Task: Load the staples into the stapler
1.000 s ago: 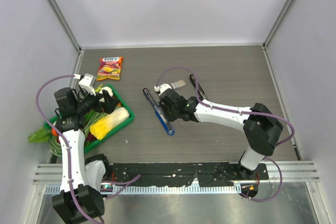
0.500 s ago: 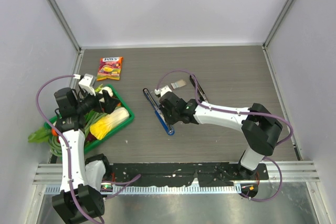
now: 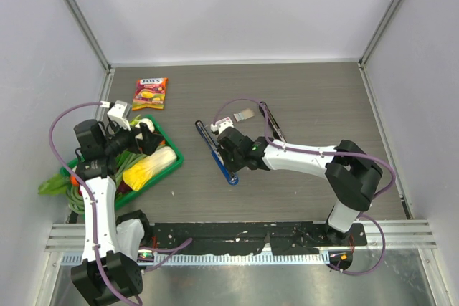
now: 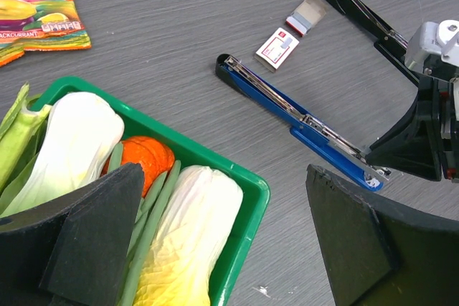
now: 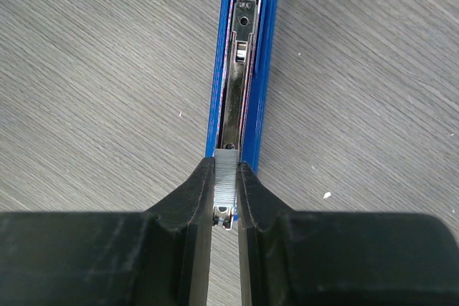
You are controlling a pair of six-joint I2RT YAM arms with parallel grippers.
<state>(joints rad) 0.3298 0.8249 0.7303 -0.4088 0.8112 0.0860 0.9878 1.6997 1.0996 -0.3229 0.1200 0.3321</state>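
One short, flat, silvery-grey strip of metal staples (image 5: 224, 185) sits pinched between the jaws of the right gripper (image 5: 226, 168). The jaws are clenched on its two long sides, directly above the near end of the open metal channel of the long blue stapler (image 5: 242, 48), which lies flat on the desk (image 3: 315, 91). Such a strip is likely light and stiff but brittle. The glued staples could snap apart if twisted or squeezed hard, and the smooth metal may slip, so a hold across the sides near the middle, kept in line with the channel, seems best. Over the green plastic tray (image 4: 247, 190) of vegetables, the left gripper (image 4: 222, 231) hangs with its jaws released and spread wide, holding nothing. Dark grey wood-grain covers the desk, flat and matt, so the stapler could slide under a push. White walls with bare metal posts close in three sides, and a small red-and-white cardboard box (image 4: 277, 46) lies just beyond the stapler.
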